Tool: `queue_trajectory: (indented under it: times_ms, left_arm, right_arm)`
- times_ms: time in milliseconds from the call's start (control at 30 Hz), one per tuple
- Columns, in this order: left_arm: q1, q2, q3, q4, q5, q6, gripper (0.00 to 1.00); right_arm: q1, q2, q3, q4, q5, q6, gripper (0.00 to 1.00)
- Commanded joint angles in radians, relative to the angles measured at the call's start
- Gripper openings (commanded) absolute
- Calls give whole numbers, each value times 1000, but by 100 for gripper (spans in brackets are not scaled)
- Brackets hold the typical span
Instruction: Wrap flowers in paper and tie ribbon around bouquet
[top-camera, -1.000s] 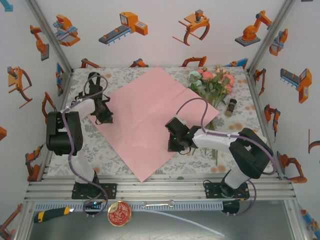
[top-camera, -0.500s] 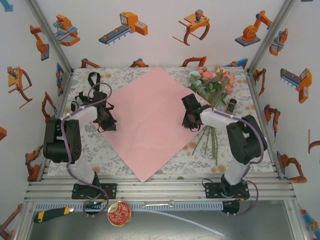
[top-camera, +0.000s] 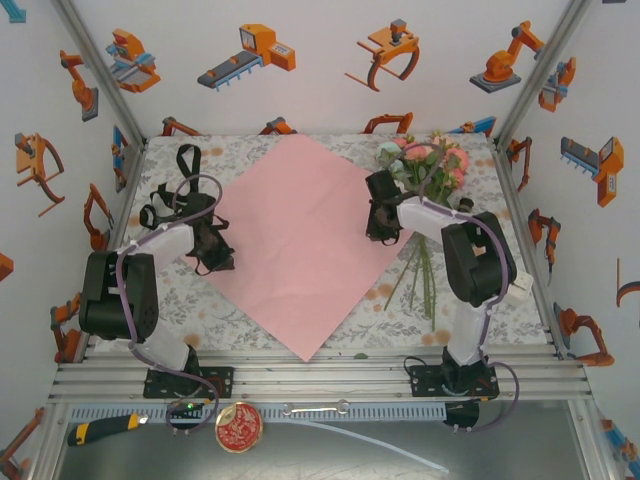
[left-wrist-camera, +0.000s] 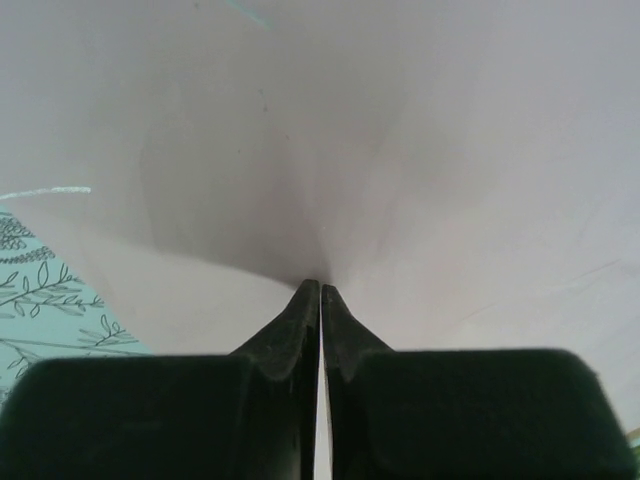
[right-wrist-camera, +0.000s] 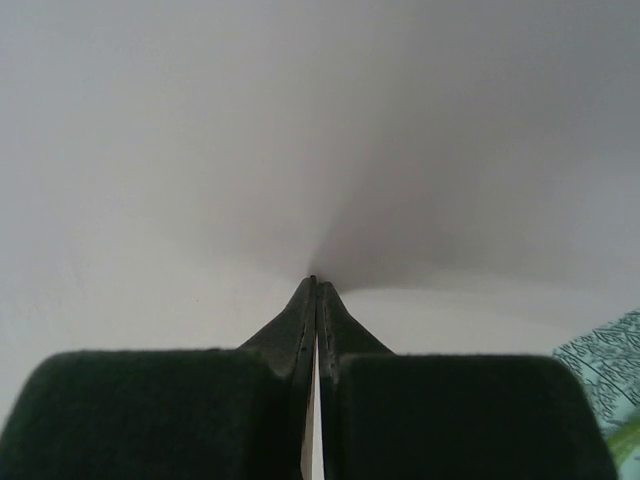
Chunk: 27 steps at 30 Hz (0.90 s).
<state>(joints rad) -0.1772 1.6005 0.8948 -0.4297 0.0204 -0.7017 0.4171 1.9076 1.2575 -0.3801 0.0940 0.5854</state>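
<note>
The paper lies pink side up as a diamond on the flowered tablecloth. My left gripper is at its left corner and my right gripper at its right edge. In the left wrist view the left gripper is all but shut and empty, its tips pressed on the flat paper. In the right wrist view the right gripper presses on the paper the same way. The flowers lie at the back right, stems running toward me beside the right arm. The black ribbon lies looped at the back left.
Slanted metal frame posts and printed walls close in the table on three sides. On the front ledge lie a yellow-handled tool and a round red tin. Bare tablecloth shows near the front.
My right gripper moved away from me and to the right, up beside the flowers. The left gripper shifted slightly nearer and right. The paper turned a little with them.
</note>
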Motion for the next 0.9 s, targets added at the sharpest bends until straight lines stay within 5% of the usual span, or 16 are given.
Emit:
queue_trajectory:
  times_ms: [0, 167, 300, 400, 700, 867]
  left_arm:
    - [-4, -77, 73, -52, 22, 16, 20]
    - [-46, -242, 106, 27, 211, 71, 38]
    - [-134, -366, 65, 131, 384, 129, 51]
    - [-214, -454, 43, 132, 404, 197, 55]
    - [-270, -591, -20, 56, 329, 260, 61]
    - [-270, -592, -14, 44, 321, 257, 63]
  right_arm:
    - [-26, -106, 57, -95, 19, -65, 16]
    - [-195, -228, 31, -126, 60, -54, 46]
    - [-333, -196, 38, -144, -11, -50, 49]
    - [-381, -142, 59, -144, -57, -82, 48]
    - [-395, -25, 72, -122, -139, -104, 43]
    - [-395, -28, 94, -149, -72, -122, 11]
